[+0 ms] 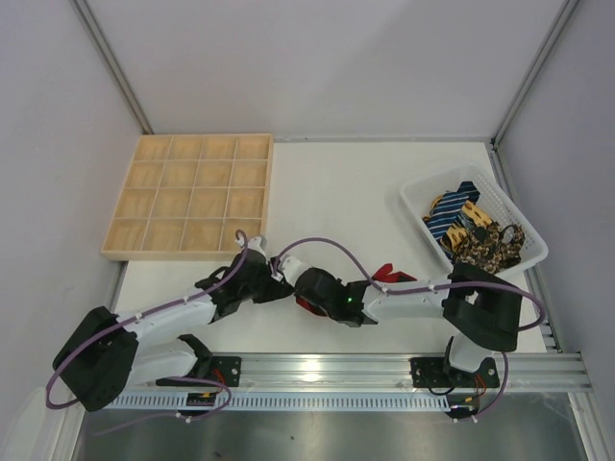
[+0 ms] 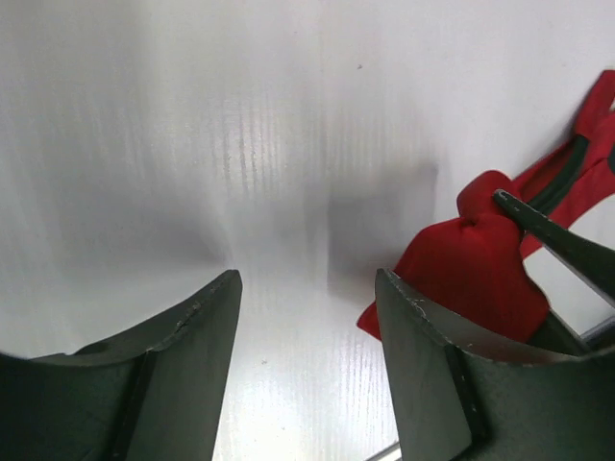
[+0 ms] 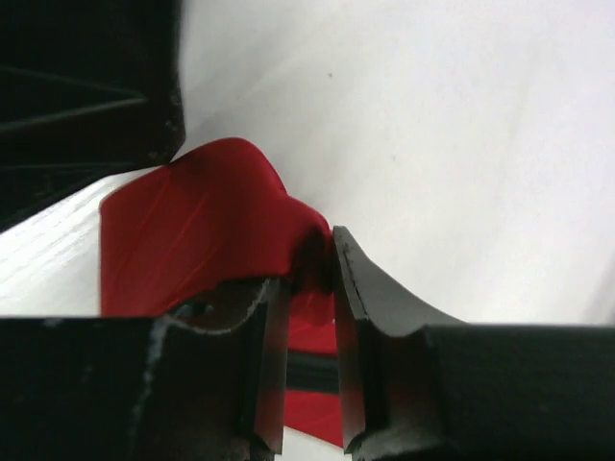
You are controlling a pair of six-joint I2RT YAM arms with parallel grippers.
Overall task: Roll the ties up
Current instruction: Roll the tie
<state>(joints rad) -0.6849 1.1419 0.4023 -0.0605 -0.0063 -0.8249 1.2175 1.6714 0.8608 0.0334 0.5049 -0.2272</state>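
The red tie (image 3: 192, 230) lies on the desk (image 1: 336, 182) near its front edge, between the two arms, mostly hidden under them in the top view. The right end effector (image 3: 312, 279) has its fingers drawn close together, pinching a bunched fold of the red tie. The left end effector (image 2: 307, 336) stands spread and empty over bare desk, with the tie just to its right, so the cloth lies between the two tools and the left one sits just beside it.

The tie's long axis seems to run from the pinched end away to the right and far, though the arms cover too much to be sure. Rolling would likely turn on the left arm steadying that pinched end. The other ties (image 1: 476, 230) wait in the white basket (image 1: 418, 197) at the far right, and the wooden grid tray (image 1: 192, 197) sits far left.
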